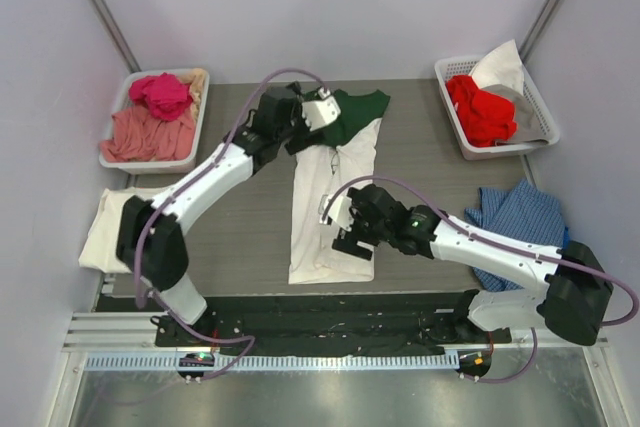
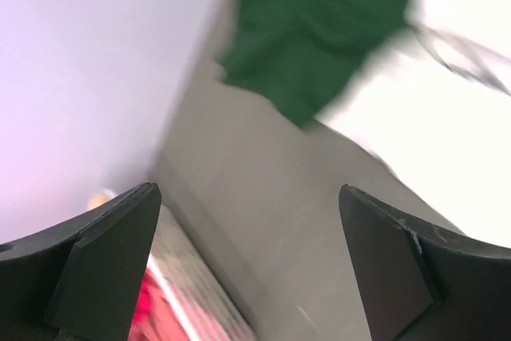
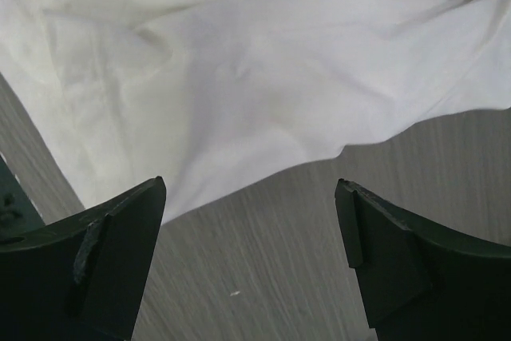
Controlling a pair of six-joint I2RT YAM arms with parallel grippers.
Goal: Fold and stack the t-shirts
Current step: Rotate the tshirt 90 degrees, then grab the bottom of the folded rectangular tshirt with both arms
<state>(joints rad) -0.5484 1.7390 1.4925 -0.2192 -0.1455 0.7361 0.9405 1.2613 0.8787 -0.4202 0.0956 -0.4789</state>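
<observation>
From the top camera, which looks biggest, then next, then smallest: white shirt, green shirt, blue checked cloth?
Largest: white shirt.
Next: blue checked cloth, though the right arm covers part of it.
Smallest: green shirt.

The grey wood-grain desk [image 1: 420,162] carries a white t-shirt [image 1: 318,222] stretched lengthwise down its middle, a dark green t-shirt [image 1: 355,112] touching that shirt's far end, a cream t-shirt [image 1: 105,227] draped at the left edge and a blue checked cloth [image 1: 520,222] at the right. There are 2 baskets at the far corners: the left basket [image 1: 145,164] and the right basket [image 1: 500,152].
</observation>
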